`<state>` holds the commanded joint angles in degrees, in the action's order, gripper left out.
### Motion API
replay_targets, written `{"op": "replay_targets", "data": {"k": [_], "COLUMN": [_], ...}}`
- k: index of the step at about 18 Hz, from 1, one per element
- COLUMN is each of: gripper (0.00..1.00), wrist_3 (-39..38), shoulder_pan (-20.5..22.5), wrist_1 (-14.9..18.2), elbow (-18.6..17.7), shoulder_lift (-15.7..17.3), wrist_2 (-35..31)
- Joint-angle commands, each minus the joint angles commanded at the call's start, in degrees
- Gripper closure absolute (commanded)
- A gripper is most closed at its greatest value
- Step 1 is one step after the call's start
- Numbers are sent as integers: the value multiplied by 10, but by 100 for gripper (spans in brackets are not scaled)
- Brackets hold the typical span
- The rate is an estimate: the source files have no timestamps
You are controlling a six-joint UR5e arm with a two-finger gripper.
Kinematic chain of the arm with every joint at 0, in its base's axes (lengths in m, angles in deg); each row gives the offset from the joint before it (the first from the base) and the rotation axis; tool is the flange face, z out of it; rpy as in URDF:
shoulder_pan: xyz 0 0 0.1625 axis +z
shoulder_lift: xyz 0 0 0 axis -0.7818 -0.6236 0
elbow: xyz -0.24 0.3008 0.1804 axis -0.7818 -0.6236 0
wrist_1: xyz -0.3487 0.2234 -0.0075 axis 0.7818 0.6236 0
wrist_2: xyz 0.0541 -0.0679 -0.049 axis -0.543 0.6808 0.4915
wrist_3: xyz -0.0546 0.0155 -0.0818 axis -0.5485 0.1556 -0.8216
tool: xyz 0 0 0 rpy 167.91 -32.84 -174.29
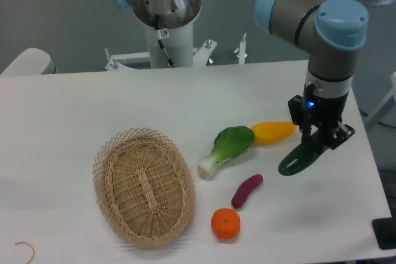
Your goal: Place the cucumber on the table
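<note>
The dark green cucumber (298, 159) hangs tilted over the right side of the white table (74, 122), its lower end well above the surface. My gripper (320, 139) reaches down from above and is shut on the cucumber's upper end. The cucumber's upper part is hidden between the fingers.
A yellow vegetable (273, 132) lies just left of the gripper. A bok choy (226, 149), a purple sweet potato (246, 191) and an orange (225, 224) lie at centre. An empty oval wicker basket (143, 185) stands at the left. The table's right edge is close.
</note>
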<state>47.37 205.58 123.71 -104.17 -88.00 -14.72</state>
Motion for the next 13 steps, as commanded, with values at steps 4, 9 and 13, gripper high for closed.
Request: {"op": "replay_targets", "data": {"k": [4,9,13], "gripper": [86,86,86], "wrist_3": [1,-6,-8], "shoulder_pan": [2,0,-1], "wrist_1": [-2,-4,-6], "elbow": [-4,-5,-6], "shoulder_lift": [2,0,-4], "wrist_2": [0,1,2]}}
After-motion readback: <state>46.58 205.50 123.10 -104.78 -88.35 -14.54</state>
